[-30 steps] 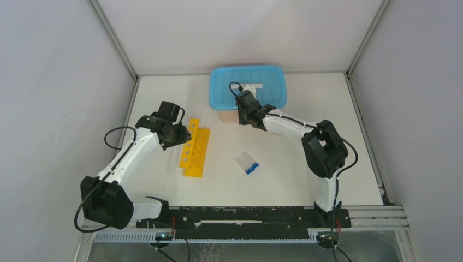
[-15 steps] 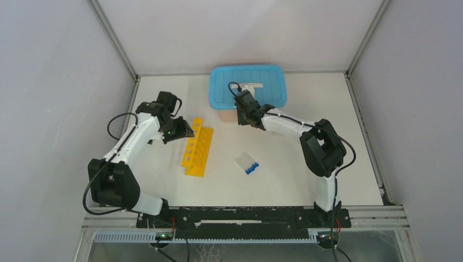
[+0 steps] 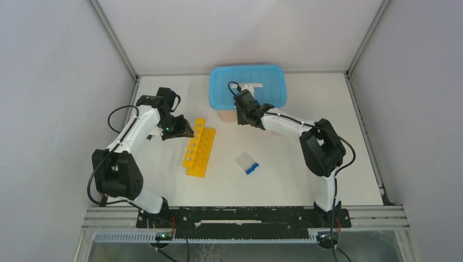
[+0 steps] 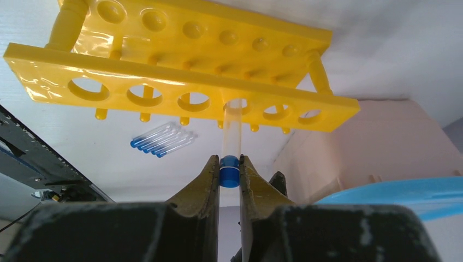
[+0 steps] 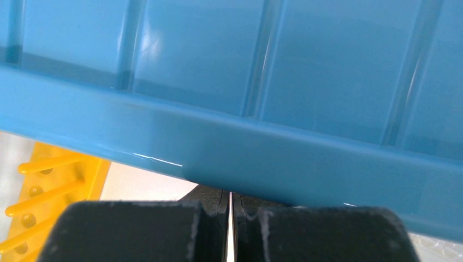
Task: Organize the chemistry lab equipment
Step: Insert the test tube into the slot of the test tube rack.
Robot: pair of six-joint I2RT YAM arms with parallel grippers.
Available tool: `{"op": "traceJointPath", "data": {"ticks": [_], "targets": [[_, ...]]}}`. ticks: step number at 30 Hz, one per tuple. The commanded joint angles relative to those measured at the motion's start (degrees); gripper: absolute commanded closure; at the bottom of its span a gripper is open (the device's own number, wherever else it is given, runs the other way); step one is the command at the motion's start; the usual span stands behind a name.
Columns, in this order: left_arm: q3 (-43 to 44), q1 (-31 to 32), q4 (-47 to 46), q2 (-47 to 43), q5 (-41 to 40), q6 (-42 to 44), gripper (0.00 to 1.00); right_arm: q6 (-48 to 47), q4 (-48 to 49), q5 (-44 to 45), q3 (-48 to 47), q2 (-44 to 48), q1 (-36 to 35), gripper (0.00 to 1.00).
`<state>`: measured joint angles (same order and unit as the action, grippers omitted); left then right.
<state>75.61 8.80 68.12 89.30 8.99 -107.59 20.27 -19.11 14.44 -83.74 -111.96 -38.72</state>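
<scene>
The yellow rack (image 3: 199, 147) stands upright left of the table's middle, its holed plates facing my left gripper (image 3: 183, 129). In the left wrist view the left gripper (image 4: 230, 165) is shut on the blue cap of a clear tube (image 4: 233, 131). The tube's far end sits in a hole of the rack (image 4: 164, 71). Several more blue-capped tubes (image 3: 248, 164) lie together on the table and also show in the left wrist view (image 4: 162, 143). My right gripper (image 3: 243, 116) is shut, with its tips (image 5: 230, 197) tucked under the rim of a blue lid. The wire ring is not visible.
A blue-lidded beige bin (image 3: 248, 87) stands at the back middle with a small whitish object (image 3: 252, 87) on its lid. The lid's rim (image 5: 273, 147) fills the right wrist view. Grey walls close the table on three sides.
My left gripper has moved right and a little back towards the rack, its elbow folding in. The rack has shifted slightly right. The right arm has hardly moved.
</scene>
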Motion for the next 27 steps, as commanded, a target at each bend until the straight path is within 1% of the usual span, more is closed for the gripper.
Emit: {"op": "traceJointPath", "data": {"ticks": [1, 5, 8, 12, 18, 23, 27], "targets": [[-1.1, -0.3, -0.7, -3.0, -2.3, 0.1, 1.00, 0.5, 1.8, -0.2, -2.4, -1.0, 0.0, 0.95], [-1.6, -0.3, -0.8, -2.1, -2.4, 2.0, 1.00, 0.6, 1.7, 0.0, -2.8, -1.3, -0.1, 0.95], [-2.6, -0.3, -1.3, -2.7, -4.1, 2.3, 1.00, 0.8, 1.6, 0.0, -2.8, -1.4, -0.1, 0.95], [-5.0, -0.1, -4.0, -3.9, -4.5, 2.1, 1.00, 0.8, 1.6, 0.1, -3.1, -1.7, -0.3, 0.95], [-5.9, 0.4, -5.8, -4.1, -6.3, 2.8, 1.00, 0.9, 1.5, 0.2, -3.4, -2.0, -0.4, 0.95], [-8.3, 0.9, -9.7, -5.4, -7.9, 3.1, 0.99, 0.9, 1.5, 0.0, -3.2, -2.1, -0.5, 0.95], [-9.0, 1.1, -10.8, -5.2, -7.8, 3.4, 0.99, 1.0, 1.6, 0.0, -3.2, -2.1, -0.5, 0.95]]}}
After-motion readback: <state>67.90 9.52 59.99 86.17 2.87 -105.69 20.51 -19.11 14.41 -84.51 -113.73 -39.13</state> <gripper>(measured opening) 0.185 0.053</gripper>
